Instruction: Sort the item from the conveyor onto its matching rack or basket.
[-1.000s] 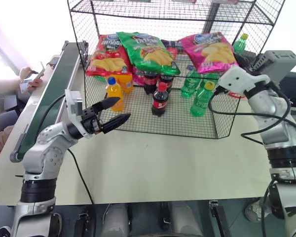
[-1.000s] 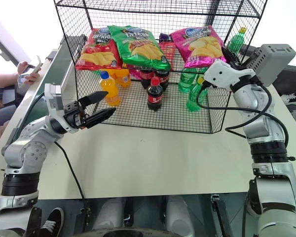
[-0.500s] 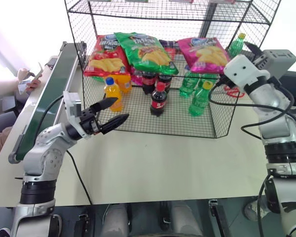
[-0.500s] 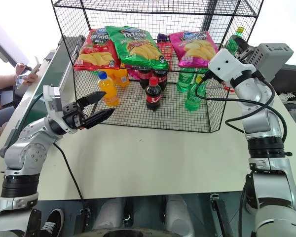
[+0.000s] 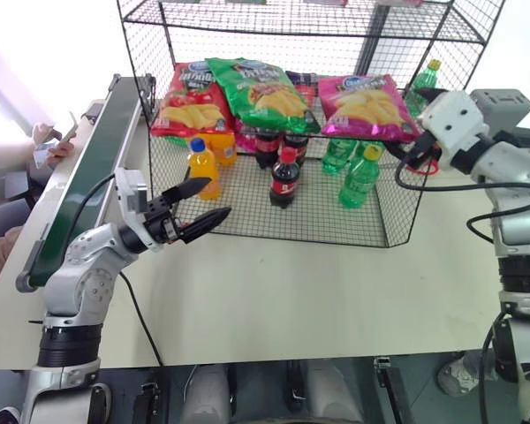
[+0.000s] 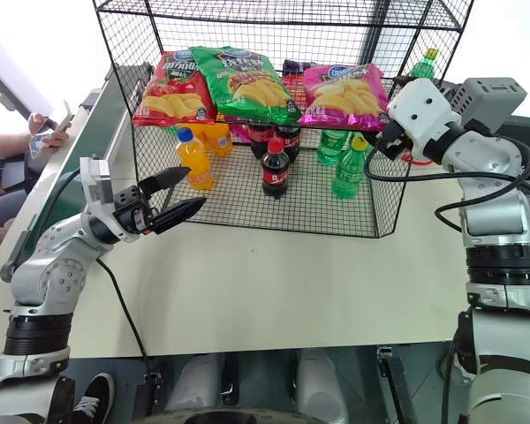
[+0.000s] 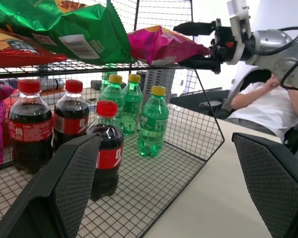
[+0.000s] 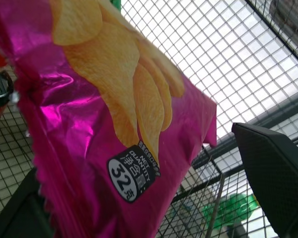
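red crisp bag | green crisp bag | cola bottle | orange bottle

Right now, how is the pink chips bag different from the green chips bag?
The pink bag lies at the right end of the rack shelf, the green bag in the middle. The pink bag lies alone; the green bag overlaps a red bag. Both show yellow crisps and a blue logo.

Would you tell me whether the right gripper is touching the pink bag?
Touching: in the left wrist view the right gripper stands open, its lower finger against the pink bag.
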`<move>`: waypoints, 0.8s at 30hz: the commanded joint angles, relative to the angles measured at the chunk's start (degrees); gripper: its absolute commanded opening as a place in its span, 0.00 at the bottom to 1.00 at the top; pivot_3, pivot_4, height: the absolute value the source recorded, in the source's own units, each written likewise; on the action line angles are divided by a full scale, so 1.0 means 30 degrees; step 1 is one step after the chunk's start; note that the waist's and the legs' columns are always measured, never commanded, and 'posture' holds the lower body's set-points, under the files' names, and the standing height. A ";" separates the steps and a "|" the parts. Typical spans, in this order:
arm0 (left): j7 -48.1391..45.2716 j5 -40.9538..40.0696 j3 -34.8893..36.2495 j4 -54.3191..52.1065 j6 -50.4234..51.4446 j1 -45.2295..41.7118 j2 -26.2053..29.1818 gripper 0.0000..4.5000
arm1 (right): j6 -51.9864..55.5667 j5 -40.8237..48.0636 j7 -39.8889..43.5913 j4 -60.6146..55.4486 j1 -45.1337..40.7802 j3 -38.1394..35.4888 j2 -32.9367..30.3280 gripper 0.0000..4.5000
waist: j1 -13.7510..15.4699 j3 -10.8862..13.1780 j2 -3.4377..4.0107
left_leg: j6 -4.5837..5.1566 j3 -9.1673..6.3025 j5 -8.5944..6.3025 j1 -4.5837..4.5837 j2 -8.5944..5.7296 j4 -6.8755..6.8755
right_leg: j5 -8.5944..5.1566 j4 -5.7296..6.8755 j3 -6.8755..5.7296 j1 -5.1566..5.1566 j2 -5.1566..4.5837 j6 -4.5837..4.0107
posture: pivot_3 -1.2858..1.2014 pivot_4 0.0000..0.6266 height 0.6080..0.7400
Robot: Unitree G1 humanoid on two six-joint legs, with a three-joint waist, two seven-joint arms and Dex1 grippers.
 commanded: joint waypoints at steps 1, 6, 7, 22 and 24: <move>-0.0149 0.0172 0.0165 -0.0288 -0.0508 0.0129 0.0074 1.00 | -0.1433 0.0026 -0.0219 -0.0482 -0.0172 -0.0353 -0.0189 0.87 | 0.0003 0.0000 0.0000 | 0.0000 -0.0001 0.0000 0.0001 0.0000 0.0000 | 0.0000 0.0000 0.0000 0.0000 0.0000 0.0000 | 0.52 0.24 1.00; -0.0071 0.0201 0.0165 -0.0393 -0.0538 0.0105 0.0043 1.00 | -0.2917 -0.0349 -0.0178 -0.0075 -0.0110 0.0058 -0.0009 0.35 | 0.0003 0.0000 0.0000 | -0.0002 0.0000 0.0001 0.0000 0.0000 0.0000 | 0.0000 0.0000 0.0001 0.0000 0.0000 0.0000 | 0.52 0.24 1.00; -0.0059 0.0213 0.0152 -0.0398 -0.0547 0.0094 0.0043 1.00 | -0.3080 -0.0340 -0.0149 -0.0035 -0.0095 0.0100 0.0072 0.23 | 0.0002 0.0000 0.0000 | -0.0002 0.0001 0.0001 0.0001 0.0000 0.0000 | 0.0000 0.0001 0.0001 0.0000 0.0000 0.0000 | 0.52 0.24 1.00; 0.0237 0.0210 0.0125 -0.0820 -0.0505 0.0221 -0.0021 1.00 | -0.6057 -0.3901 -0.2466 0.3207 -0.1771 0.1543 -0.0400 0.01 | -0.0009 0.0000 0.0000 | -0.0006 0.0006 0.0003 0.0002 -0.0001 0.0006 | 0.0000 0.0002 0.0002 0.0000 -0.0005 0.0000 | 0.52 0.24 1.00; 0.0307 0.0161 0.0133 -0.0964 -0.0430 0.0282 -0.0002 1.00 | -0.6412 -0.3963 -0.2247 0.3449 -0.1644 0.1555 -0.0751 0.01 | -0.0008 0.0000 0.0001 | -0.0008 0.0006 0.0005 0.0001 -0.0001 0.0006 | 0.0001 0.0003 0.0003 0.0000 -0.0006 0.0000 | 0.52 0.24 1.00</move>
